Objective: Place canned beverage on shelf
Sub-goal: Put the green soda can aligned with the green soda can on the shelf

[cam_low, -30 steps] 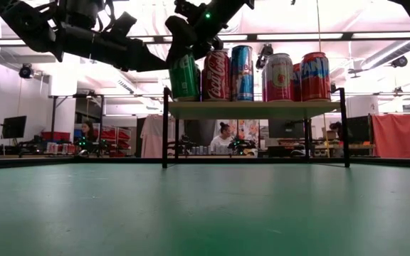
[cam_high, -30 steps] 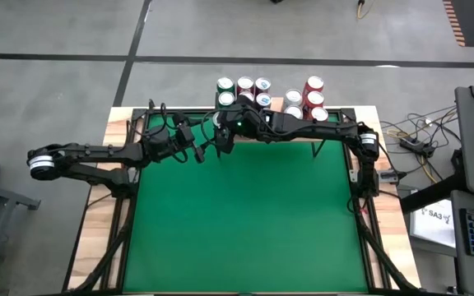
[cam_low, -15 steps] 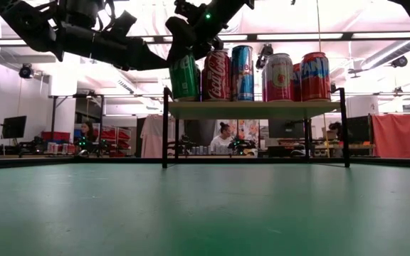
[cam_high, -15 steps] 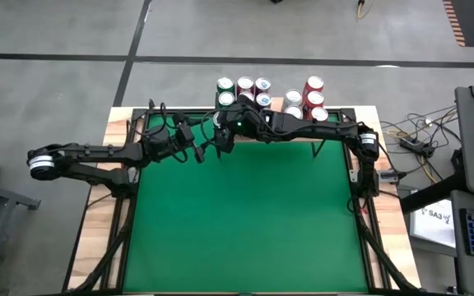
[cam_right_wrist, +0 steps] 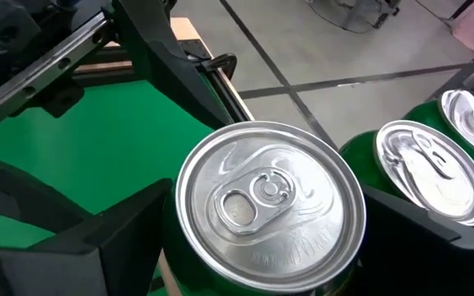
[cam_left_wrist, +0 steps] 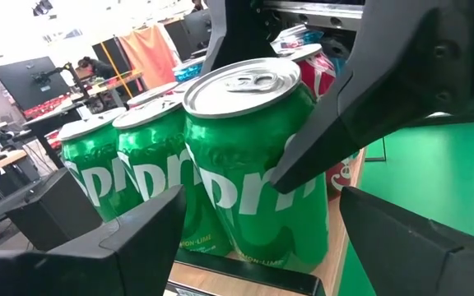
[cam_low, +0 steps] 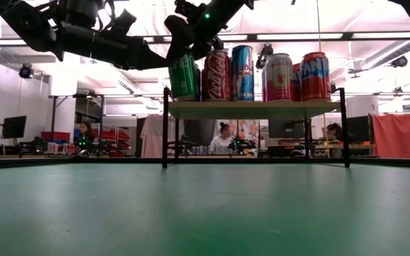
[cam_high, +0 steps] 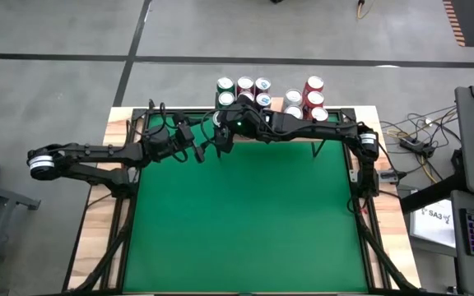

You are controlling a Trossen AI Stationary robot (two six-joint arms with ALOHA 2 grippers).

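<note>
A green canned beverage (cam_left_wrist: 249,164) stands upright on the near left corner of the shelf (cam_low: 255,109), a light wooden board on black legs at the table's far edge. My right gripper (cam_right_wrist: 263,240) reaches in from the right along the shelf's front and is shut on this can (cam_low: 184,75). My left gripper (cam_left_wrist: 262,197) hovers level just left of and nearer than the can, open. Its fingers stand to either side of the can without reaching it. My right gripper pinches the green can's upper side wall (cam_left_wrist: 290,156) between its two fingers, one finger (cam_left_wrist: 327,123) on each side of it. It comes from the table's right, slanting downward. The can is upright, its bottom (cam_left_wrist: 274,261) on the shelf board.
Several more cans stand on the shelf: two green ones (cam_left_wrist: 130,181) right behind the held can, a red one (cam_low: 216,75), a blue one (cam_low: 242,72) and pink and red ones (cam_low: 297,77) farther right. The green felt tabletop (cam_high: 237,222) lies bare below both arms.
</note>
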